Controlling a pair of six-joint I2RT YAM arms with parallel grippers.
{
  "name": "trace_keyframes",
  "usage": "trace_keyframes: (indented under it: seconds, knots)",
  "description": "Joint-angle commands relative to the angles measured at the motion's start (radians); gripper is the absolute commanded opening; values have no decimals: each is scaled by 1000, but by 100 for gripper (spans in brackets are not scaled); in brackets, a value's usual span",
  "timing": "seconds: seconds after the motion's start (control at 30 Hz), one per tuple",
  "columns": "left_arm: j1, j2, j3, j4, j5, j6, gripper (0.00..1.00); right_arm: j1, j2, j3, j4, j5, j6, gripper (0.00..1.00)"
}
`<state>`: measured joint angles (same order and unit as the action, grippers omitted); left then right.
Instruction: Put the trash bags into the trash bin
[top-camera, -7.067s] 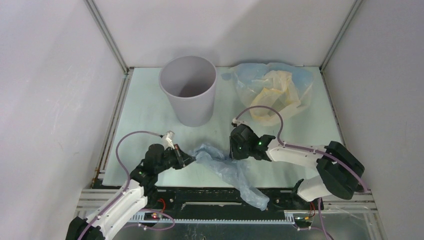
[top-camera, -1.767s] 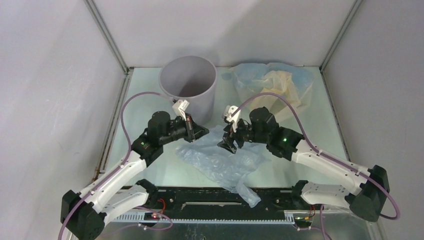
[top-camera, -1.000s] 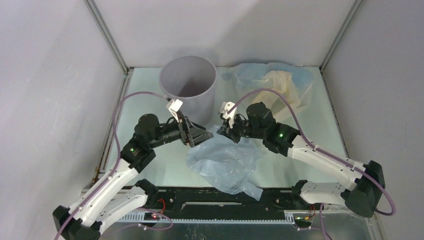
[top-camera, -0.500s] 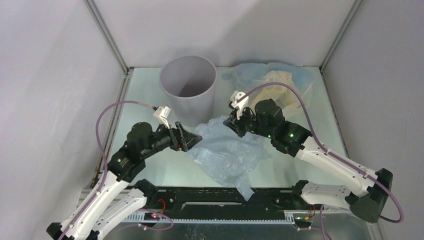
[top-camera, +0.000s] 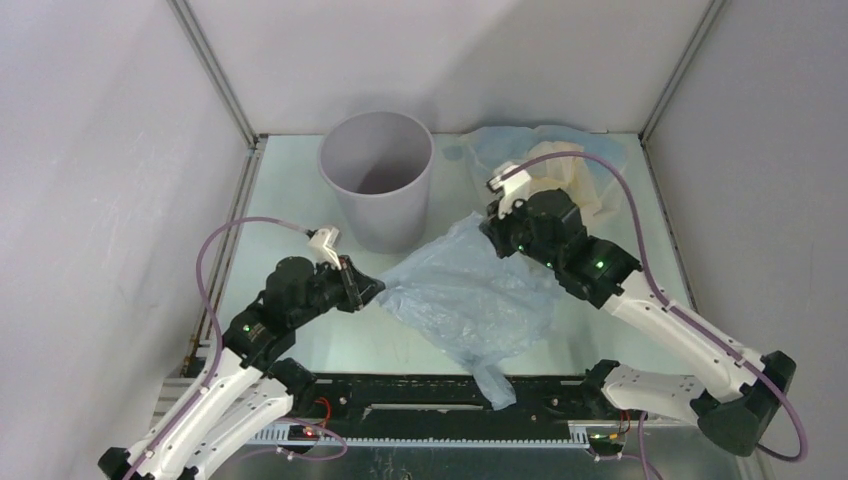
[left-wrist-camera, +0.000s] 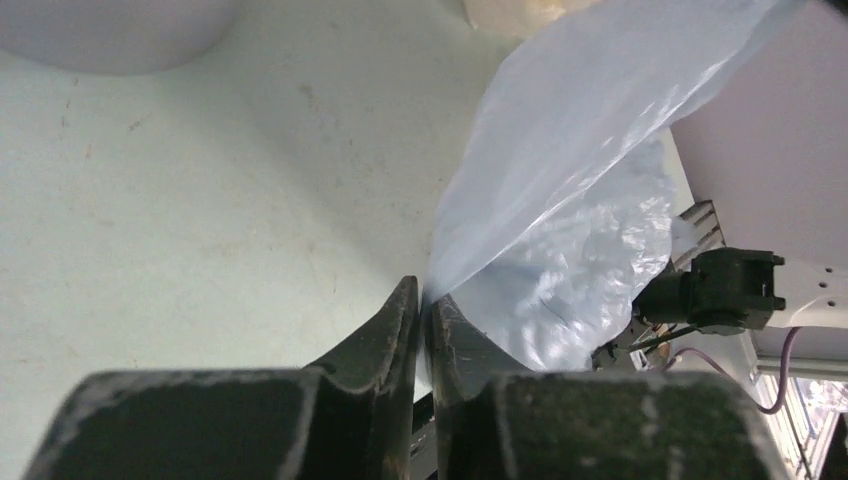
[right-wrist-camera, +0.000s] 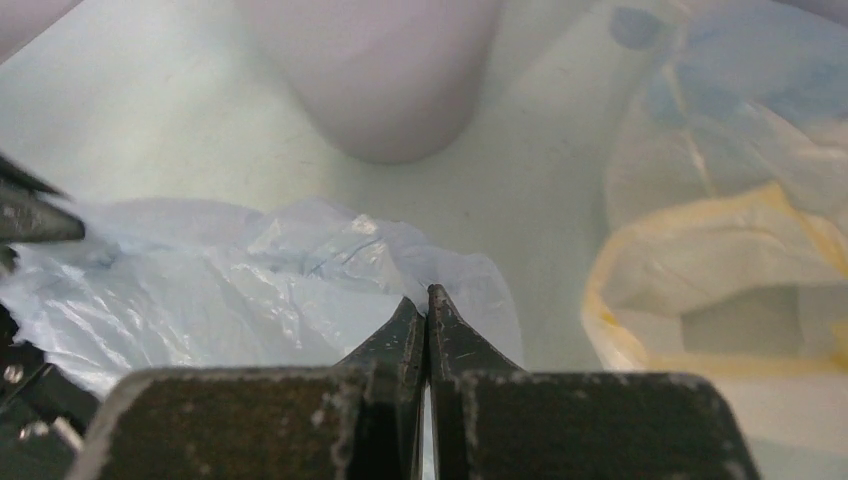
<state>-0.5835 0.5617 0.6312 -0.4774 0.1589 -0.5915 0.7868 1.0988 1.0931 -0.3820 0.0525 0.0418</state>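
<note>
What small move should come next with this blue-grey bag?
Probably lift both end effectors together, toward the bin. The left end effector and right end effector are each shut on an edge of the bag, which hangs spread between them in front of the bin, its tail trailing at the near edge of the table; it seems too low to clear the rim.

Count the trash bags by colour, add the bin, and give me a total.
Pale blue-grey bag: 1
Pale blue bag: 1
Cream-yellow bag: 1
Grey bin: 1
Total: 4
</note>
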Motion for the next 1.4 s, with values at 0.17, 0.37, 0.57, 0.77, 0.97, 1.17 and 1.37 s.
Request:
trace_keyframes:
  seconds: [0.17,0.37,0.57,0.77,0.97,1.17,1.37]
  knots:
    - [-4,30,-98,105,-20,-48,1,-115,-86,51,-40,118,106,0]
    - [-4,46,-119,159,-9,-57,0,-115,-69,50,-15,4,88,11]
    - [-4,-10,-154,251,68,-60,43,-115,-44,50,-27,7,94,11]
    - [-4,-127,-220,375,120,-117,74,-114,-26,50,-31,-11,99,11]
    - [-4,-116,-216,416,142,-133,83,-113,-20,50,-24,-19,101,11]
    - [-5,-244,-263,519,133,-154,92,-113,-15,50,-26,-19,100,11]
    - [-5,-184,-227,449,134,-154,100,-113,-5,50,-18,-27,102,11]
